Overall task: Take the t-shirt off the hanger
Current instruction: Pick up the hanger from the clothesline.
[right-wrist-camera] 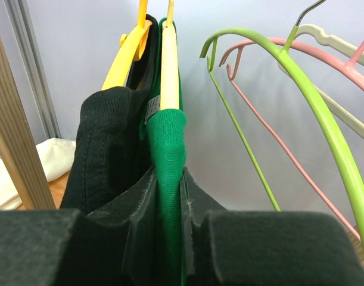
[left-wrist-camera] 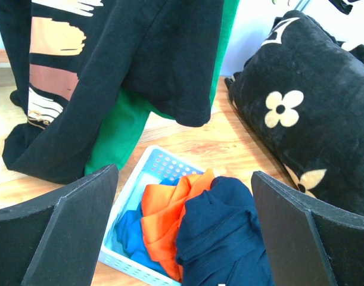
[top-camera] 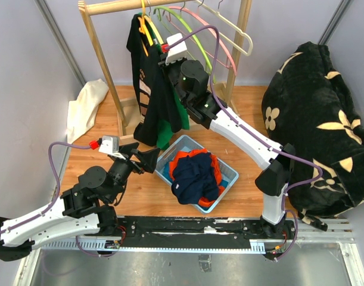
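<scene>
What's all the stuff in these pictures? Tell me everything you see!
rack: one, wooden, back of the table
black shirt: one, black with a print, on a yellow hanger
green shirt: one, green, hanging beside the black shirt
empty hangers: three, green, pink, cream, on the rack
basket: one, light blue, mid-table
clothes: a pile, orange, navy, blue, in the basket
cloth: one, white, left of the rack
blanket: one, black with cream flowers, right
left gripper: black, open, beside the basket
right gripper: black, shut on the green shirt
</scene>
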Controlling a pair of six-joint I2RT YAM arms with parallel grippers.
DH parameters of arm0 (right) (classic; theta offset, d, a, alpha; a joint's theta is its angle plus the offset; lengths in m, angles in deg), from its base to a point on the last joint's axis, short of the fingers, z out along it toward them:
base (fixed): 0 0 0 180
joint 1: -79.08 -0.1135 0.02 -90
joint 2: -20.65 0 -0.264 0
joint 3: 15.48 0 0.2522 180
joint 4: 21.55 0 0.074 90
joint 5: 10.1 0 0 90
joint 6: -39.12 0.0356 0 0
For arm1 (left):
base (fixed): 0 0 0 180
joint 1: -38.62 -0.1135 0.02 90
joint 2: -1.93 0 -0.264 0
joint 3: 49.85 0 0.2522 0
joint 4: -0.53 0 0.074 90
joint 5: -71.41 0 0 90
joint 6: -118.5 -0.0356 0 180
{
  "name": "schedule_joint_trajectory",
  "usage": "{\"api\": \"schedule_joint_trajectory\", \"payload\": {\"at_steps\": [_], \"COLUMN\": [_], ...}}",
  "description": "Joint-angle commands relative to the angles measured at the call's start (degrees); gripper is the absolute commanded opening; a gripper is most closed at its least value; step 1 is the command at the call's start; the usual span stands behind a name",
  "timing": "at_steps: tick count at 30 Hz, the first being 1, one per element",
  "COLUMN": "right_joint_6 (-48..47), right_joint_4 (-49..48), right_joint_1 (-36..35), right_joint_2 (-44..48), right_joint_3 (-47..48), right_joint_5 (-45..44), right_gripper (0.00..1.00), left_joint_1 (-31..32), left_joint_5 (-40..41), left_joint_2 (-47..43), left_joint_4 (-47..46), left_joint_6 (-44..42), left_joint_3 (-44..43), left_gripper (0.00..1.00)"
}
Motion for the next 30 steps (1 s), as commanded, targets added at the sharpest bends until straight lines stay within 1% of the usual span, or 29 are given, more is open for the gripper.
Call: {"api": "schedule_joint_trajectory", "payload": {"at_steps": [1,5,12,19,23,30], "right_joint_6": [-0.7,-0.6,0.6,0.0,-0.9,-1.9], "right_joint_4": [-4.2,-4.9,-7.1,-12.9,-13.9,-15.9], "right_joint_1": [0.8,1.0,1.4,1.4,1.5,1.5], "right_joint_2": [1.8,2.0,2.3,4.3,5.1,6.5], "right_joint_3": [-0.2,0.0,-1.5,-4.1,-3.6,-3.2], "right_joint_5": [0.8,1.6,2.2,2.8,2.9,3.5], "right_gripper": [0.03,0.01,0.01,0.01,0.01,0.01], "left_joint_1": [0.4,0.4,0.4,0.4,0.4,0.4], "left_joint_5": [1.5,1.6,2.6,2.3,1.5,0.7], "left_joint_2": [-0.8,-1.1,-1.1,-0.5,-0.1,1.7], "left_joint_4": [-1.9,-2.3,-3.7,-6.0,-8.4,-9.4], "left_joint_6": [-0.4,-0.8,-2.4,-3.2,-3.6,-3.9], "left_joint_3": [-0.1,0.1,-0.3,0.0,0.9,-0.1], "left_gripper": [0.98,0.98,0.97,0.96,0.96,0.96]}}
